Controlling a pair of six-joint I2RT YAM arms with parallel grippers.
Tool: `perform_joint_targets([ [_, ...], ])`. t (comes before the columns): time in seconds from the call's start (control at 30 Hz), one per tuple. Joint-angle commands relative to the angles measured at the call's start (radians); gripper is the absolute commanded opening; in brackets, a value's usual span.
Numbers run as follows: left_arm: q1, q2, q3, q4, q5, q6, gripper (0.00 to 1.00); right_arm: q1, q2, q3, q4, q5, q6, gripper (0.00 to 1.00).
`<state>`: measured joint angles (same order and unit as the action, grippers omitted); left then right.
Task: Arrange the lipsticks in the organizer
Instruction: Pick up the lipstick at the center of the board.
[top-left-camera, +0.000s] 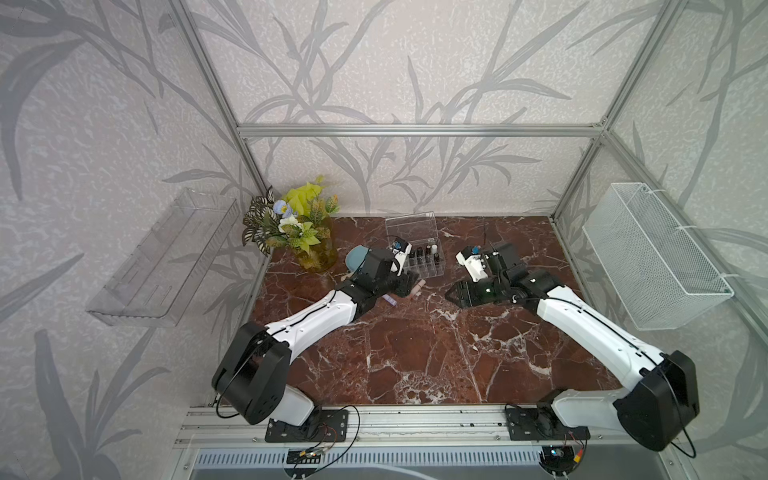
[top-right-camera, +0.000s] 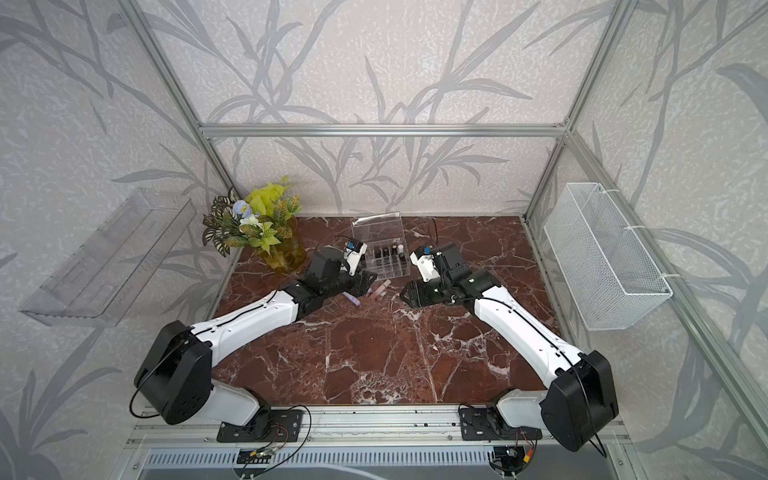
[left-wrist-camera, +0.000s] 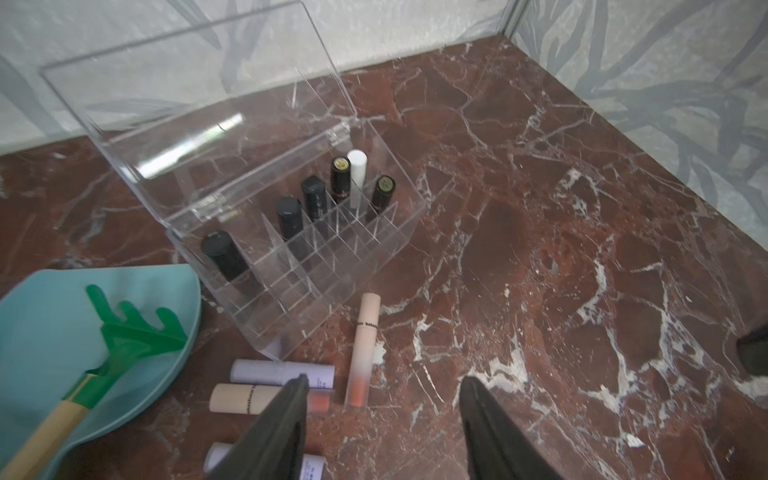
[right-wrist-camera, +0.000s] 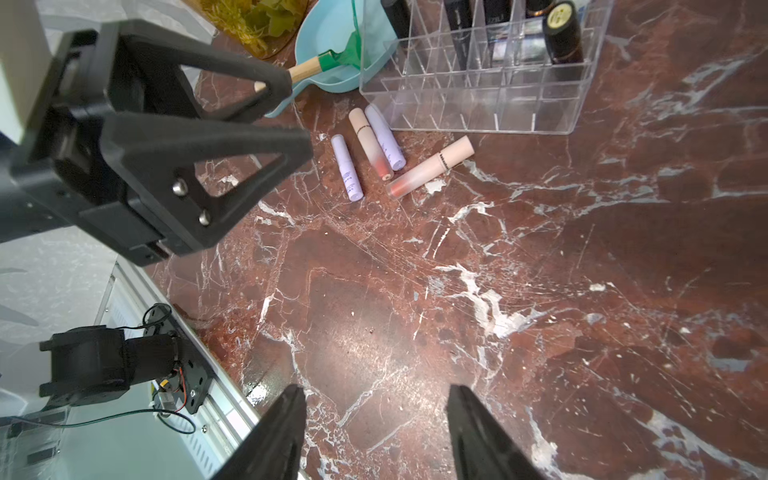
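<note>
Red-brown marble is seen as the surface (top-left-camera: 415, 353), and in both top views its near half is shown bare and wide. The organizer (top-left-camera: 420, 259) is set near the far edge with its lid raised. The left hand (top-left-camera: 409, 287) is held at its near corner above loose lipsticks (top-left-camera: 419, 286). The right hand (top-left-camera: 451, 296) is held well apart over bare marble.

From the left wrist, the left hand's jaws are seen roughly half parted, with nothing gripped. Six lipsticks are stood upright toward the organizer's hinged side, five dark and one white. Four more are laid flat just off its front edge, and they are overlapped by one finger. A teal scoop (left-wrist-camera: 37, 324) carrying a green rake (left-wrist-camera: 133, 332) is placed just beside the organizer's side.

From the right wrist, the right hand's jaws are likewise seen half parted and empty. Open marble is spread beneath and ahead, up to the loose tubes.
</note>
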<state>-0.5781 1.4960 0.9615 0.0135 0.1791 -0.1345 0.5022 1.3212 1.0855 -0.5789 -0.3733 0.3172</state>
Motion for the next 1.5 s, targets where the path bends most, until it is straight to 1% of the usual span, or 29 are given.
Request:
perform_joint_targets([
  [0.0,-0.009,0.046,0.043,-0.067,0.091,0.002,0.61,-0.006,-0.033,0.03,-0.047,0.04,0.02,0.59],
  [0.13,-0.011,0.123,0.107,-0.168,0.084,-0.004,0.62,-0.019,-0.072,0.017,-0.077,0.05,0.025,0.59],
  [0.23,-0.012,0.165,0.139,-0.206,0.094,-0.013,0.62,-0.032,-0.097,-0.002,-0.089,0.047,0.03,0.59],
  [0.57,-0.012,0.281,0.211,-0.246,0.114,-0.036,0.58,-0.056,-0.115,-0.016,-0.103,0.036,0.027,0.58],
  [0.77,-0.011,0.346,0.236,-0.26,0.085,-0.029,0.52,-0.063,-0.109,-0.018,-0.098,0.024,0.022,0.57],
  [0.97,-0.017,0.379,0.245,-0.239,0.063,-0.048,0.5,-0.068,-0.122,-0.03,-0.099,0.019,0.018,0.58],
  [1.2,-0.023,0.427,0.289,-0.258,0.024,-0.036,0.49,-0.078,-0.135,-0.05,-0.097,0.014,0.015,0.57],
  [1.47,-0.039,0.471,0.302,-0.262,-0.005,-0.034,0.49,-0.084,-0.139,-0.055,-0.093,0.008,0.015,0.57],
])
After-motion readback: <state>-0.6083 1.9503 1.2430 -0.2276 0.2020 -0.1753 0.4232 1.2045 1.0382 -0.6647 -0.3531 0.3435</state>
